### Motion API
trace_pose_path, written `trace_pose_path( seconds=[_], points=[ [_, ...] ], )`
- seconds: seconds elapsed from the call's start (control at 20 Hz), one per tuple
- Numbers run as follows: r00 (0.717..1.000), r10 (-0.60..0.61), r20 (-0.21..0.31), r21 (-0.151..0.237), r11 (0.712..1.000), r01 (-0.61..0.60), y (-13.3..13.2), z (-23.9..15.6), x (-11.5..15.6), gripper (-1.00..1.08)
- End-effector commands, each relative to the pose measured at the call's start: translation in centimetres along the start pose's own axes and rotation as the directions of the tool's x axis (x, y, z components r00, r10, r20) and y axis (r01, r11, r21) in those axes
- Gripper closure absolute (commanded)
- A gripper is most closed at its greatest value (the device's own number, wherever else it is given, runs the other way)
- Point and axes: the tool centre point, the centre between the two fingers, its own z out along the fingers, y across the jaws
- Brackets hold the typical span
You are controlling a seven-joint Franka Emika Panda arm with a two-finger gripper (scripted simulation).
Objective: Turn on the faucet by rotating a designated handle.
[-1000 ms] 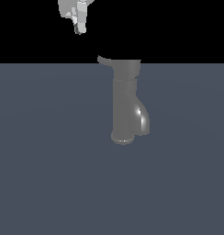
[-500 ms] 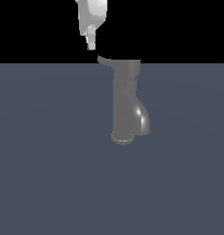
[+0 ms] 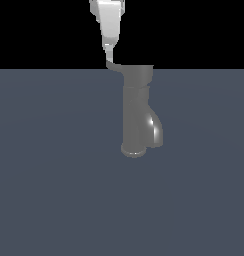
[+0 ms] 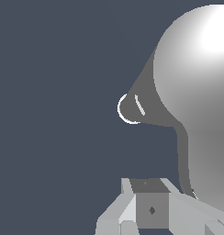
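Observation:
The grey faucet [image 3: 136,110] stands upright on the dark surface, with its glossy spout [image 3: 155,131] curving toward the exterior view's right. The thin handle [image 3: 115,66] sticks out from the wider top cap toward the exterior view's left. My white gripper [image 3: 110,56] hangs just above the handle's outer end, its narrow tip touching or nearly touching it, fingers together with nothing between them. In the wrist view the bright cap of the faucet [image 4: 201,82] fills one side, the handle [image 4: 183,156] runs from it toward my gripper [image 4: 150,204], and the faucet's base shows beyond.
A flat dark blue-grey surface [image 3: 54,190] spreads around the faucet's round base [image 3: 134,150]. Black background lies behind the gripper. No other objects are in view.
My gripper has moved down and toward the exterior view's right, from well away from the faucet to just above the handle's outer end. The faucet and handle have not moved.

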Motion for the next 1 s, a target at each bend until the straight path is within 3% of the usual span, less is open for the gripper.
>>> trace_pose_path(
  seconds=[0.0,0.95],
  points=[
    [0.999,0.035,0.0,0.0,0.999,-0.035,-0.57,0.41,0.55,1.08],
    [0.997,0.071,0.0,-0.001,0.997,-0.071,-0.29,0.8,0.89,1.08]
  ],
)
